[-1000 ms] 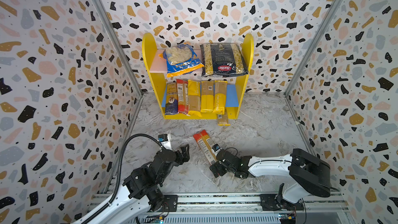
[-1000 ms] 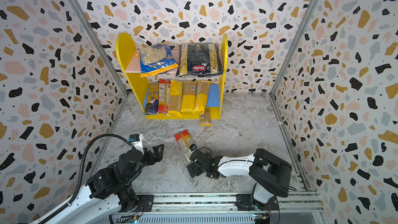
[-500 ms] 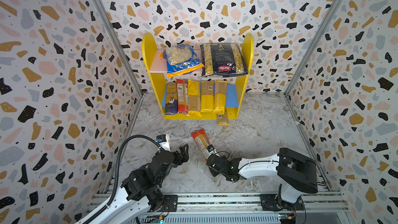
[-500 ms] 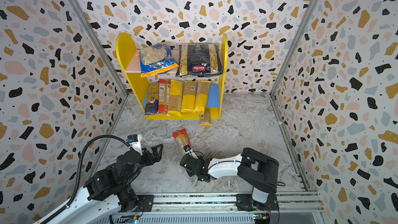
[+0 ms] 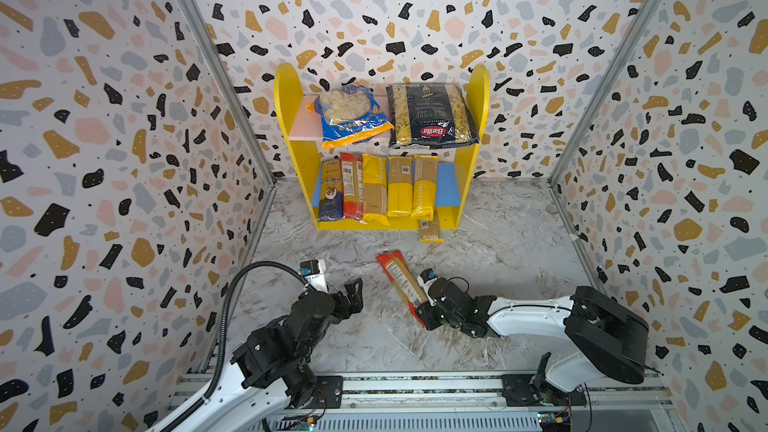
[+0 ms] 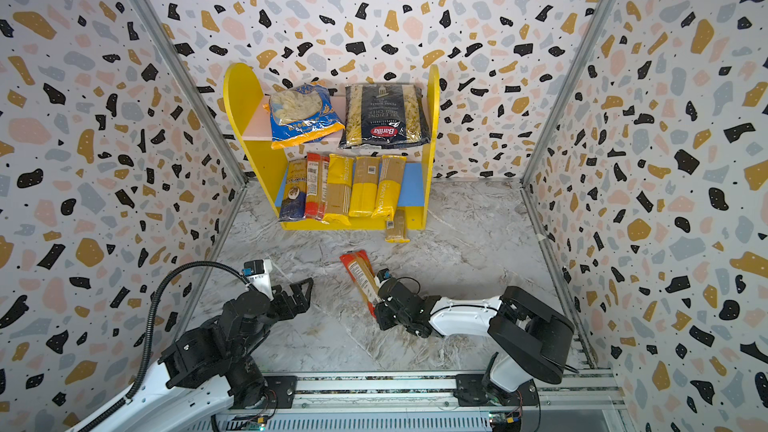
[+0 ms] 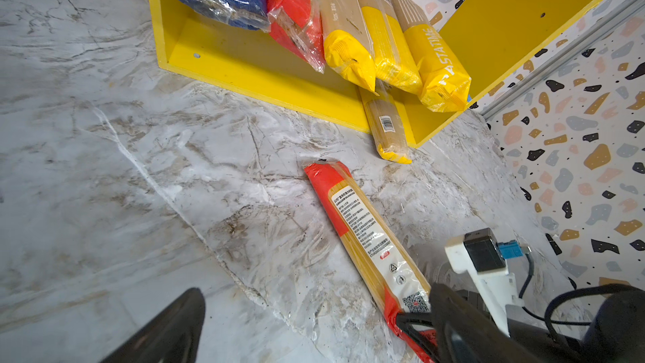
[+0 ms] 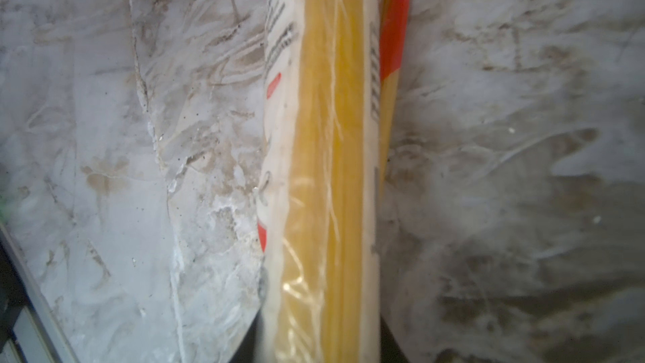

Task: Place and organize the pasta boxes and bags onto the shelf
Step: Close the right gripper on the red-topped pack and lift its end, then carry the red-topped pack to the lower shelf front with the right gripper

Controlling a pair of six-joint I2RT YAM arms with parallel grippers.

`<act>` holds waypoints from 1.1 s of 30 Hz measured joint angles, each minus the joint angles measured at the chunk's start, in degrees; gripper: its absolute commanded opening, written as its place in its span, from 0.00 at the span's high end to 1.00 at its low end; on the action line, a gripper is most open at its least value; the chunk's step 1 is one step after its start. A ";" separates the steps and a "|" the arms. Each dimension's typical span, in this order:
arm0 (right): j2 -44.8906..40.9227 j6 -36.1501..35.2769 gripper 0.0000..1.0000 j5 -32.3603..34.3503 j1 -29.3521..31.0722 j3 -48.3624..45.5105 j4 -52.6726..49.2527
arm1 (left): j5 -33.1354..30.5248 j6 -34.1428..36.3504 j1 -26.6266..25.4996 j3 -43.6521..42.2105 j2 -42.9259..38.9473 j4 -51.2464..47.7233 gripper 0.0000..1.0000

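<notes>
The shelf point(image 5: 286, 118) point(image 6: 241, 97) point(image 7: 244, 64) stands against the back wall. Its pink upper board holds the Orecchiette bag point(image 5: 353, 118) and the Barilla bag point(image 5: 430, 118). Several spaghetti packs point(image 5: 374, 189) lean on the blue lower board. A red spaghetti pack point(image 5: 397, 276) point(image 6: 359, 274) point(image 7: 363, 225) point(image 8: 324, 134) lies on the marble floor. My right gripper point(image 5: 420, 307) point(image 6: 376, 305) point(image 8: 321, 343) is shut on its near end. My left gripper point(image 5: 353, 290) point(image 6: 305, 288) point(image 7: 314, 336) hovers open to the left of it, holding nothing.
A yellow spaghetti pack point(image 5: 430, 228) point(image 7: 387, 127) lies on the floor, sticking out from the shelf's front right. Terrazzo walls close in three sides. The arms' metal rail point(image 5: 415, 384) runs along the front edge.
My right gripper has closed on the near end of the red spaghetti pack, and the pack has shifted slightly on the floor. The left arm has barely moved.
</notes>
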 measured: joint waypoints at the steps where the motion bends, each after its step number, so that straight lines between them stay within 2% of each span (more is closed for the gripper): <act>1: 0.17 0.00 0.88 -0.31 -0.57 0.52 -0.42 | -0.22 0.02 0.00 0.28 0.02 0.00 0.00; 15: 11.28 2.62 0.91 -1.44 -6.51 9.44 6.29 | -3.37 0.39 0.02 3.76 0.24 -1.01 0.00; 23: 13.22 3.65 0.91 -0.24 -7.52 10.88 9.20 | -4.61 0.42 0.00 3.91 1.22 -2.14 0.00; 33: 20.68 3.58 0.90 -0.66 -8.35 19.61 10.05 | -6.51 0.66 0.00 6.47 2.64 -3.04 0.00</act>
